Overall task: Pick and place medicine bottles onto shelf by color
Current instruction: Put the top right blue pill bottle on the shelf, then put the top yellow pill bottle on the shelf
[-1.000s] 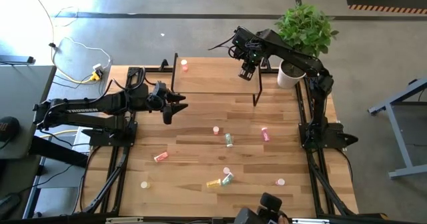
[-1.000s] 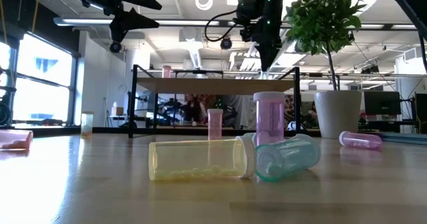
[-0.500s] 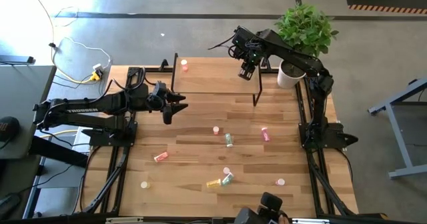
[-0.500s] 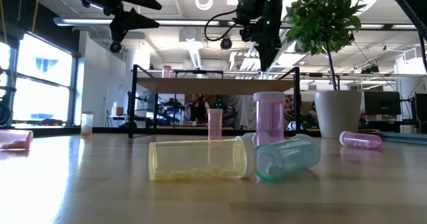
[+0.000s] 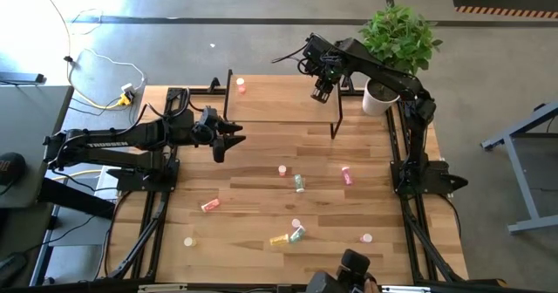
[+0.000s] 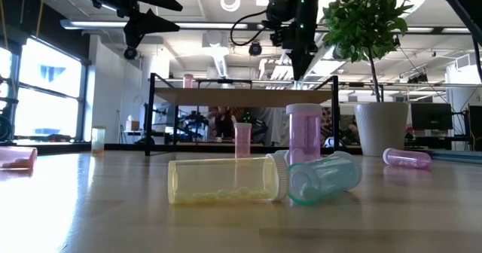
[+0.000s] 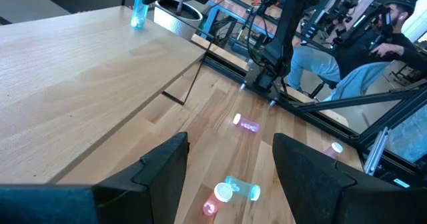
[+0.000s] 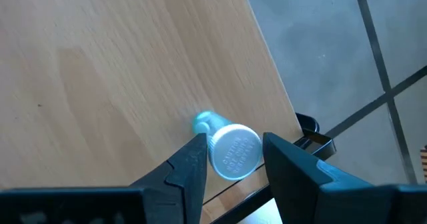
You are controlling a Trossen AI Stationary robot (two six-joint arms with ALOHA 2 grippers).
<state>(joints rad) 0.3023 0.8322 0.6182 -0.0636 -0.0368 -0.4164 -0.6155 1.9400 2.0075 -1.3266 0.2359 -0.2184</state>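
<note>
The shelf (image 5: 279,101) is a light-wood board on black legs at the table's far side. A red-orange bottle (image 5: 241,85) stands on its left end. My right gripper (image 5: 321,91) hangs over the shelf's right end, shut on a pale green bottle (image 8: 230,152) with a white cap. My left gripper (image 5: 234,139) hovers open above the table, left of the shelf's near edge, with nothing between its fingers (image 7: 160,177). Several more medicine bottles lie or stand on the table, among them a pink one (image 5: 348,175), a green one (image 5: 299,183) and a yellow one (image 5: 279,239). My right gripper pinches the pale green bottle at its cap end (image 8: 220,151) between its two fingers, coming steeply from above. The bottle stands upright below the fingers, near the shelf's far right corner. Whether its base (image 7: 137,24) rests on the board, I cannot tell.
A potted plant in a white pot (image 5: 377,97) stands just right of the shelf. Black frame rails (image 5: 397,153) run along the table's left and right edges. A seated person (image 7: 373,31) shows beyond the right edge. Bare board lies between the two shelf bottles.
</note>
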